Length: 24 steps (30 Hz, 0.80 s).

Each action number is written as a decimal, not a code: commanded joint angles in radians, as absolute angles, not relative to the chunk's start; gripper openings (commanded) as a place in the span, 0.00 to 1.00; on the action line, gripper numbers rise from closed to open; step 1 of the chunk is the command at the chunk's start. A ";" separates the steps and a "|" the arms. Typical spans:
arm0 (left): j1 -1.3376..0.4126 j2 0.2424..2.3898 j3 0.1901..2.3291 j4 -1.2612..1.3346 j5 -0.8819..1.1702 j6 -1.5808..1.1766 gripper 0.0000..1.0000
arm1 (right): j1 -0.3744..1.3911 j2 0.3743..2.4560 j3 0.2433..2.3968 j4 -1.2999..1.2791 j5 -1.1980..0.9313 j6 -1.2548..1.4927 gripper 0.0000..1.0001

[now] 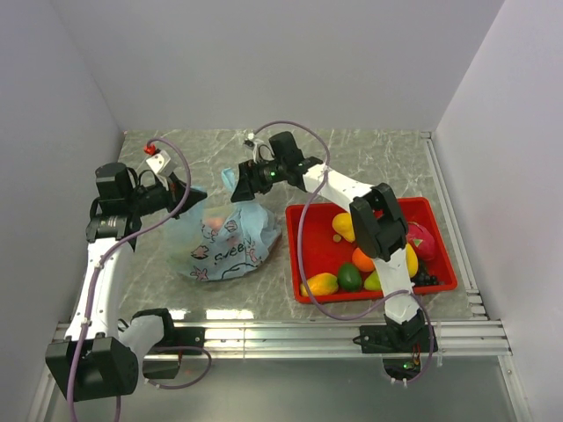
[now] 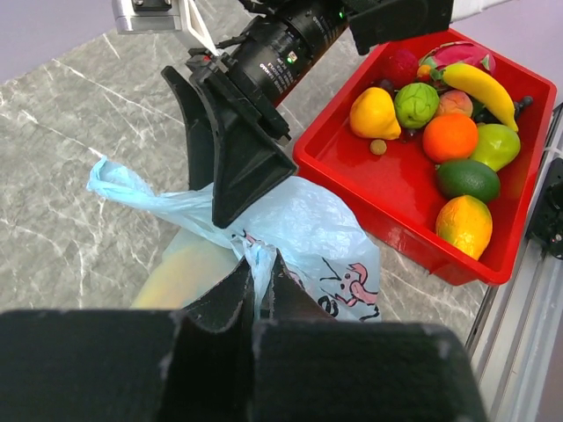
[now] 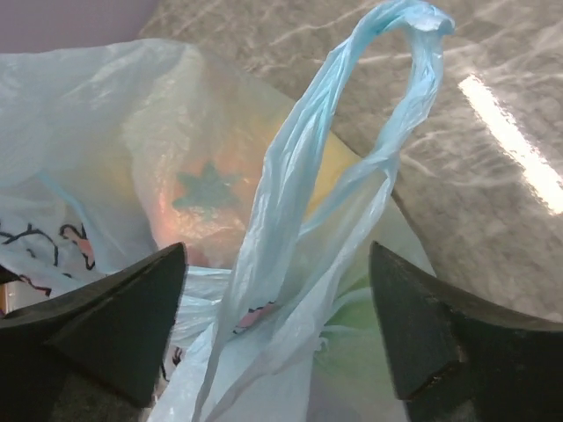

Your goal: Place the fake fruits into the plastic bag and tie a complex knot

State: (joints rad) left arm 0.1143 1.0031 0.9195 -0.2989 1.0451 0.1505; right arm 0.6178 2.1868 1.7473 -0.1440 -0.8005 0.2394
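Note:
The light-blue plastic bag [image 1: 227,239] lies on the table left of the red tray, with some fake fruits showing through its film [image 3: 189,207]. My left gripper [image 1: 179,197] is at the bag's left side; in the left wrist view it [image 2: 262,264] is shut on a pinched fold of the bag [image 2: 308,220]. My right gripper [image 1: 240,183] hangs over the bag's far end. Its jaws [image 3: 277,255] stand wide open either side of an upright handle loop [image 3: 387,79], not touching it. No knot shows. More fake fruits [image 2: 449,136] lie in the tray.
The red tray [image 1: 303,215] stands right of the bag and holds a banana [image 2: 479,83], a lime [image 2: 468,178], mangoes and other pieces. Grey walls close in the marble table on three sides. An aluminium rail [image 1: 290,334] runs along the near edge.

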 commanded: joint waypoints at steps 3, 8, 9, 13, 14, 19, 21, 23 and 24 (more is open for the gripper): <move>0.107 0.994 0.922 -0.253 1.035 0.126 0.00 | 0.635 2.227 1.884 -0.293 -0.801 0.149 0.68; 0.083 1.011 0.927 -0.235 1.042 0.110 0.01 | 0.652 2.241 1.884 -0.226 -0.977 0.210 0.63; 0.077 1.017 0.930 -0.235 1.042 0.113 0.01 | 0.655 2.238 1.881 -0.209 -0.994 0.212 0.49; 0.054 1.025 0.927 -0.206 1.043 0.101 0.01 | 0.670 2.230 1.899 -0.234 -1.003 0.166 0.42; 0.051 1.026 0.928 -0.201 1.042 0.095 0.00 | 0.670 2.236 1.908 -0.247 -0.965 0.164 0.45; 0.046 1.022 0.930 -0.202 1.031 0.094 0.01 | 0.670 2.224 1.882 -0.322 -0.790 0.091 0.78; 0.048 1.014 0.927 -0.209 1.028 0.097 0.00 | 0.670 2.201 1.853 -0.310 -0.718 0.078 0.82; 0.046 1.008 0.922 -0.212 1.026 0.101 0.00 | 0.670 2.197 1.844 -0.319 -0.700 0.054 0.83; 0.045 1.008 0.917 -0.209 1.023 0.097 0.01 | 0.672 2.203 1.847 -0.333 -0.696 0.049 0.82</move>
